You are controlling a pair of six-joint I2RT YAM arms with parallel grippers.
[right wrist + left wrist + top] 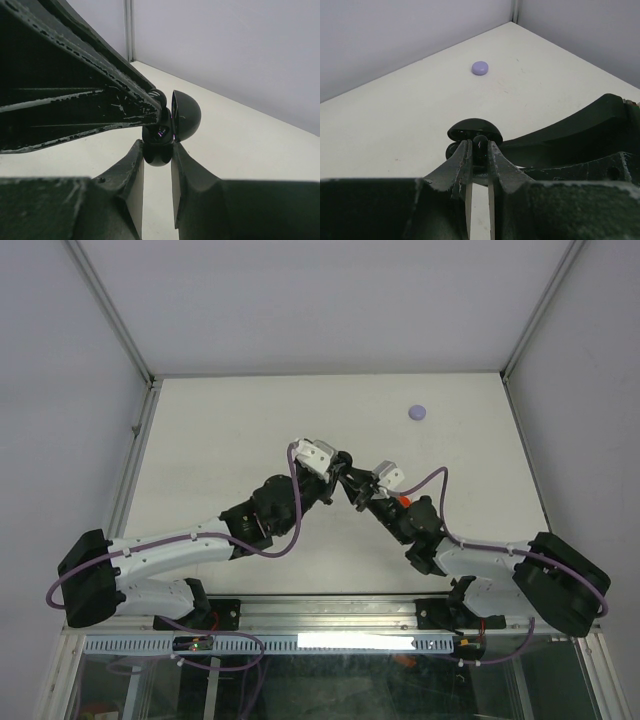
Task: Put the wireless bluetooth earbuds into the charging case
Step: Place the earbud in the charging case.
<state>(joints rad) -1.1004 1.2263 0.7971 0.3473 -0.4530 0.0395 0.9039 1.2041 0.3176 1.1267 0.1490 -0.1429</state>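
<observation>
The left jaws are pinched narrow on a black earbud [480, 144], held right at the mouth of the open black case [158, 152]; the right jaws clamp the case body from both sides, its domed lid [186, 116] standing up just past their tips; the two pairs meet tip to tip over the table [220, 440]. A purple disc [480, 67] lies on the table well beyond the jaws.

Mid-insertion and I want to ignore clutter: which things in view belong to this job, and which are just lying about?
In the job: left gripper, shut on the black earbud; right gripper, shut on the black charging case, lid open.
Lying about: purple disc, far right on the table.
</observation>
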